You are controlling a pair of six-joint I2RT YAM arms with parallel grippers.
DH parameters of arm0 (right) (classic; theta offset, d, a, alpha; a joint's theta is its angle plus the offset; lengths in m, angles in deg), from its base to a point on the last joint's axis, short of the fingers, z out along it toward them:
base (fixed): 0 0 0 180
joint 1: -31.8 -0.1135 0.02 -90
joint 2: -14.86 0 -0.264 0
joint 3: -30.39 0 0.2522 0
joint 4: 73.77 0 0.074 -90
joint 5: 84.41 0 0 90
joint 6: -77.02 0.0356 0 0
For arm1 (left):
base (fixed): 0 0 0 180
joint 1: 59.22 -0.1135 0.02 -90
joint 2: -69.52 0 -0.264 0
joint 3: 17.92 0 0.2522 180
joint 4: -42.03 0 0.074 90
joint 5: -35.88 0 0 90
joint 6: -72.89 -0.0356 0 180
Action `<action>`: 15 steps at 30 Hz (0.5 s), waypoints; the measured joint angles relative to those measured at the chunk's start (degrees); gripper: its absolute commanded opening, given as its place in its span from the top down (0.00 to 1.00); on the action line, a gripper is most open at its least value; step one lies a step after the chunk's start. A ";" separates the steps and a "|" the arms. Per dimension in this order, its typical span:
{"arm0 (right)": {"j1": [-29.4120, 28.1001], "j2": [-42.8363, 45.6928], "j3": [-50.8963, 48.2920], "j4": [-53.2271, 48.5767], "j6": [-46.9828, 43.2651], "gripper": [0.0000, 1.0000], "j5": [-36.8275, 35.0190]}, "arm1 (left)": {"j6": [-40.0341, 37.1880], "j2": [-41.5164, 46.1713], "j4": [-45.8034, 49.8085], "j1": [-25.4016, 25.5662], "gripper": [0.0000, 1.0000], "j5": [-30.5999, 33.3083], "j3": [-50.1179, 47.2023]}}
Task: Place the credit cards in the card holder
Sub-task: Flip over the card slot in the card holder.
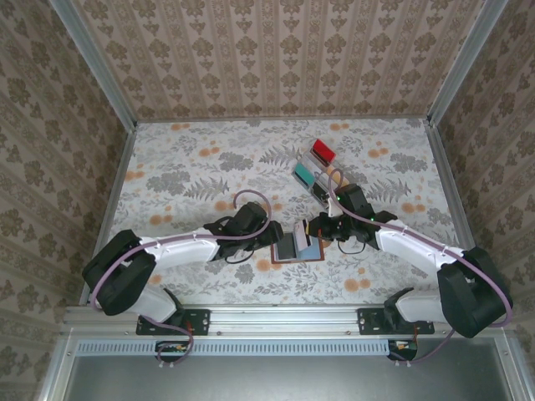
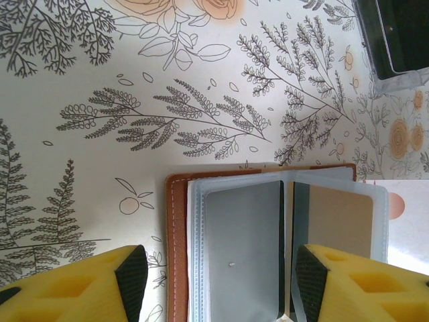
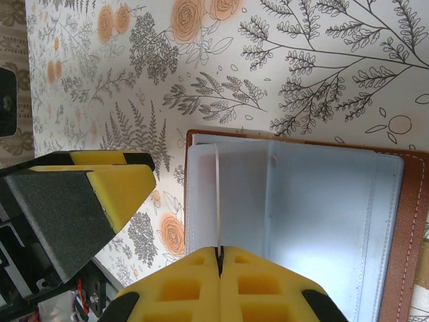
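Near the front edge of the flowered table (image 1: 192, 180), between the two arms, the card holder (image 1: 298, 249) lay opened flat, brown cover down and clear pockets facing up. That seemed the sensible way to have it, so the pockets could be reached from above. In the right wrist view the right gripper (image 3: 220, 252) had its yellow fingers pressed together on one thin leaf of the holder, seen edge-on and standing upright from the spread. Whether that leaf carried a card I could not tell. My judgement was that it was lifted to part the pages and expose a pocket mouth, and also to pin the light wallet against sliding. The left gripper (image 2: 221, 288) hung low over the holder with its fingers well apart and nothing between the pads. One finger sat over bare table just beside the brown stitched edge, the other over the middle of the spread. Between them lay a grey card (image 2: 241, 248), already inside a clear pocket, and beyond the fold a tan card (image 2: 338, 221), likewise sleeved. So the cards I could see sat inside the holder, directly under the open left hand rather than in it. A clear rack (image 1: 313, 171) of red and teal pieces stood well apart, farther back on the table.
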 measured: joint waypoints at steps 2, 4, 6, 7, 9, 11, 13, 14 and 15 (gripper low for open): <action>0.00 -0.28 0.00 0.09 0.02 1.00 0.17 | 0.02 0.00 0.04 0.00 0.36 0.00 0.00; 0.00 -1.05 0.13 0.04 0.00 1.00 0.42 | 0.02 0.00 0.04 0.00 0.36 0.00 0.00; 0.00 -2.25 0.42 0.07 0.00 1.00 0.57 | 0.02 0.00 0.04 0.00 0.36 -0.02 0.02; 0.00 -2.73 0.48 0.07 0.00 1.00 0.63 | 0.00 0.00 0.04 0.00 0.36 -0.02 0.02; 0.00 -3.19 0.59 -0.04 -0.02 1.00 0.59 | 0.00 0.00 0.04 0.00 0.35 -0.02 0.00; 0.00 -3.17 0.76 -0.22 -0.07 1.00 0.44 | 0.00 0.00 0.04 0.00 0.35 -0.02 0.02; 0.00 -3.15 1.07 -0.48 -0.24 1.00 -0.11 | 0.00 0.00 0.07 0.00 0.35 -0.02 0.02; 0.00 -3.04 1.20 -0.98 -0.37 1.00 -0.50 | 0.00 0.00 0.09 0.00 0.35 -0.02 0.00; 0.00 -2.84 1.27 -1.53 -0.55 1.00 -1.11 | 0.00 0.00 0.17 0.00 0.35 -0.02 0.00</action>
